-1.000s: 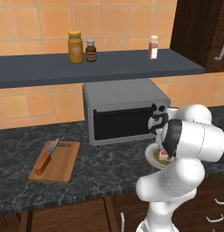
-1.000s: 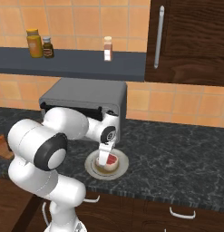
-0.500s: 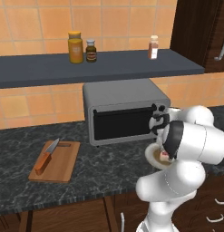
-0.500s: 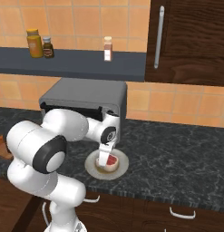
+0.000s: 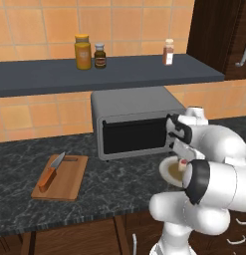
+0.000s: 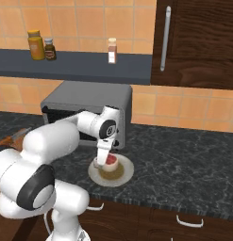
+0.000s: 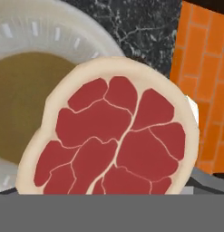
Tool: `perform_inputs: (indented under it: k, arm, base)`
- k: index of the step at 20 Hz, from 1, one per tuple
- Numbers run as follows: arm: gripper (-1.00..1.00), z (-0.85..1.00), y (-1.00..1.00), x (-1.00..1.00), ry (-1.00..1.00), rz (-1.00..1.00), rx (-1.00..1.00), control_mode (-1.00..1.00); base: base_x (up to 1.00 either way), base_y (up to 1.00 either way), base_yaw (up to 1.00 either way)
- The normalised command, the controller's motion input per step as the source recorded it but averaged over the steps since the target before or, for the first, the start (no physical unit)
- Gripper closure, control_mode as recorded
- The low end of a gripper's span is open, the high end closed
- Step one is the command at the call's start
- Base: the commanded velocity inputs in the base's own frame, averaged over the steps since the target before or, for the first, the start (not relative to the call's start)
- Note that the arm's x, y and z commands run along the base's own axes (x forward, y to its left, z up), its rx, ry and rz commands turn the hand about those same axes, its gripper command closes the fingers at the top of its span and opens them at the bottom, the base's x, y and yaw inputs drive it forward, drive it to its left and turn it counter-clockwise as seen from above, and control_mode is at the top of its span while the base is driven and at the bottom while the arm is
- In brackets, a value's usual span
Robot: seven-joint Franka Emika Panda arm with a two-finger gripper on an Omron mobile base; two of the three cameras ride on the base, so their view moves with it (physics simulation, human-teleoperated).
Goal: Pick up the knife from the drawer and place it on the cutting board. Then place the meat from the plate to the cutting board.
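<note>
Pincer [image 6: 104,159] closed — holding the meat [image 7: 114,136] above the plate [image 6: 125,174].

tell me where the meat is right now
The meat is held just above the plate on the dark counter in front of the microwave, seen in the right base view in the gripper.

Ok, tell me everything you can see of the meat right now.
The meat is a raw steak slab, red lobes split by pale seams inside a cream fat rim. It is held up above the cream plate with the tan centre, toward the plate's edge, on the dark counter in front of the grey oven. The end effector is closed on it, gripping it.
</note>
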Motion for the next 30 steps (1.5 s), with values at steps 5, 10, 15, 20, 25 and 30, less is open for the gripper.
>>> perform_inputs:
  k: [5, 10, 15, 20, 25, 30]
  arm:
    - [1.0, 0.31, 0.68, -0.36, -0.03, 0.25, 0.0, -1.0]
    - [1.0, 0.24, 0.85, -0.11, -0.07, 0.4, 0.0, -1.0]
    - [1.0, 0.21, 0.91, 0.0, -0.02, 0.48, 0.03, -1.0]
    - [1.0, 0.19, 0.97, 0.0, 0.0, 0.24, 0.01, -1.0]
    - [1.0, 0.24, 0.9, 0.0, 0.01, 0.14, 0.05, -1.0]
    - [1.0, 0.1, 0.9, 0.04, 0.0, 0.09, 0.05, -1.0]
  base:
    - [0.0, 0.0, 0.0]
    - [0.0, 0.0, 0.0]
    - [0.0, 0.0, 0.0]
    - [0.0, 0.0, 0.0]
    - [0.0, 0.0, 0.0]
    - [0.0, 0.0, 0.0]
